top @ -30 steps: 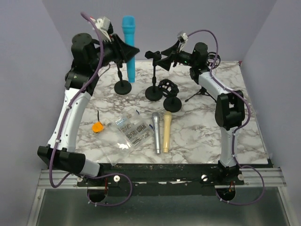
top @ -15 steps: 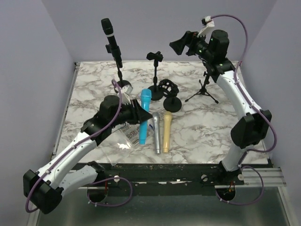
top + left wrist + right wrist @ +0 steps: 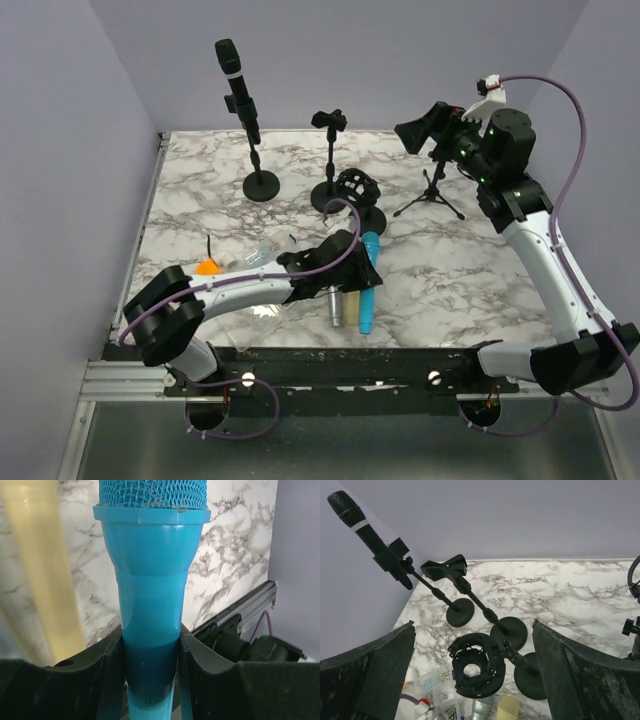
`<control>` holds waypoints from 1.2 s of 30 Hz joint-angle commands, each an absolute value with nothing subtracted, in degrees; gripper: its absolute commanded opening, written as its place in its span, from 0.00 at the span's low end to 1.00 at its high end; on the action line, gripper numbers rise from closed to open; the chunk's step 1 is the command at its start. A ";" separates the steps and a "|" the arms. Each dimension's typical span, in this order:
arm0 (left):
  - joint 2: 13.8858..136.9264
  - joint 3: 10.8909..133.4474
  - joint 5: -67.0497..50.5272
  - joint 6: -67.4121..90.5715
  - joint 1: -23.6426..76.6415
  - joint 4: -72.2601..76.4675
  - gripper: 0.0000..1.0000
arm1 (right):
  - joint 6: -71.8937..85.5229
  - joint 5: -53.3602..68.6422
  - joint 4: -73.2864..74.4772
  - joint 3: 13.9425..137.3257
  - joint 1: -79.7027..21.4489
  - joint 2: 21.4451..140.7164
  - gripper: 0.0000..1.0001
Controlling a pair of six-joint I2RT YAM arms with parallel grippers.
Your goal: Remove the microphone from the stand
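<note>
A black microphone (image 3: 235,85) sits tilted in the clip of the far-left stand (image 3: 262,185); the right wrist view shows it too (image 3: 365,527). My left gripper (image 3: 358,272) is low over the front middle of the table, shut on a blue microphone (image 3: 368,302). That blue microphone (image 3: 150,580) is clamped by its handle between my fingers (image 3: 112,660), its mesh head toward the far edge. My right gripper (image 3: 425,127) hangs open high at the back right, holding nothing (image 3: 473,624).
An empty clip stand (image 3: 328,195), a shock-mount stand (image 3: 357,188) and a small tripod (image 3: 430,195) stand mid-back. A gold microphone (image 3: 45,570) and a silver one (image 3: 333,308) lie beside the blue one. A clear parts box (image 3: 262,262) and an orange item (image 3: 207,267) lie left.
My left arm has carried the blue microphone rightward, from left of the silver microphone to right of the gold one. My right arm has shifted right and higher, still open.
</note>
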State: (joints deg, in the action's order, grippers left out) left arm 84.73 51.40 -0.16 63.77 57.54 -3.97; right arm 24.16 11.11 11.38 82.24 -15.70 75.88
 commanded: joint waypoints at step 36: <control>115.49 77.39 19.29 62.50 64.53 -21.54 0.48 | 24.37 3.26 7.21 70.45 -16.08 59.51 1.00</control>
State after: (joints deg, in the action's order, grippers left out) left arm 113.93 76.49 20.03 62.87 63.86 -19.94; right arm 24.45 4.93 7.75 71.31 -15.79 59.64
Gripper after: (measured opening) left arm 0.423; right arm 0.995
